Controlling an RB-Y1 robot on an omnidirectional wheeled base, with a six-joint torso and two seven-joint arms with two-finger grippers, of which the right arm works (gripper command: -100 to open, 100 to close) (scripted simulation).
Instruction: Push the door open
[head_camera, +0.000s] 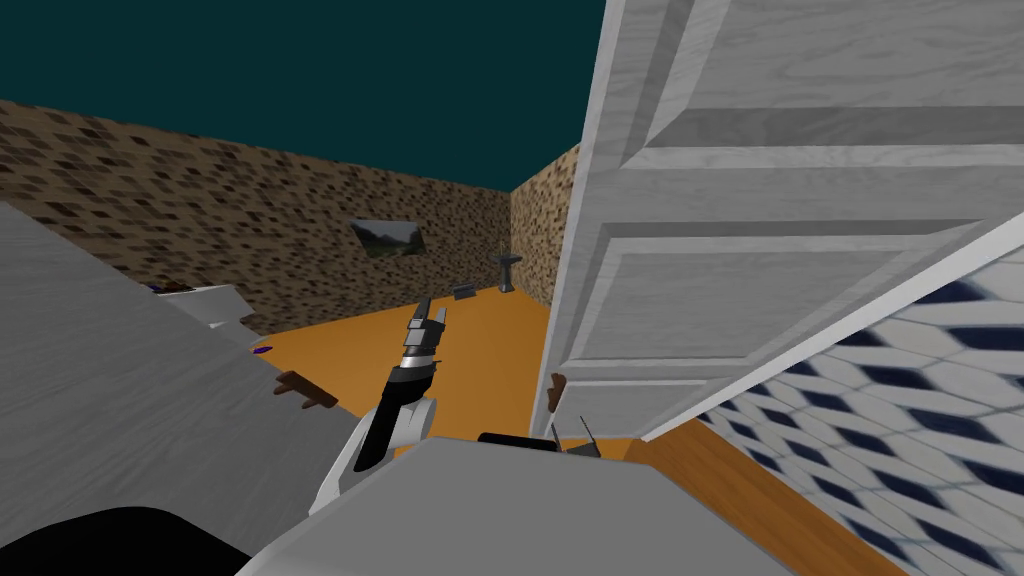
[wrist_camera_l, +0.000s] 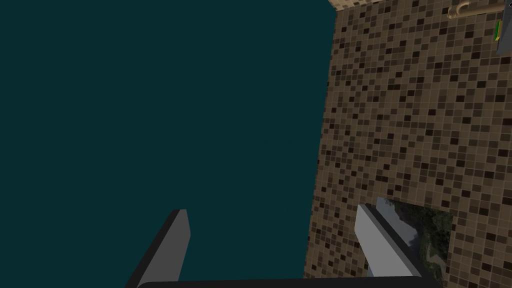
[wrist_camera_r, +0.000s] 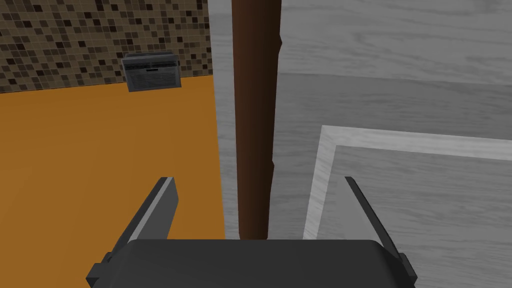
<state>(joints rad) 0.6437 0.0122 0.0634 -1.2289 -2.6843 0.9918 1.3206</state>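
Note:
The pale grey panelled door stands at my right, its edge swung toward the orange-floored room. A dark brown handle juts from it low down. My right gripper sits just below that handle. In the right wrist view the handle's brown bar runs up between the spread fingers of the right gripper, which is open and not pressing it, with the door panel beside it. My left gripper is raised out over the floor, left of the door's edge; its fingers stand open and hold nothing.
A grey slab with a brown handle rises close on my left. A white frame strip and a blue-and-white tiled wall lie to my right. A grey box and a pedestal basin stand by the far mosaic wall.

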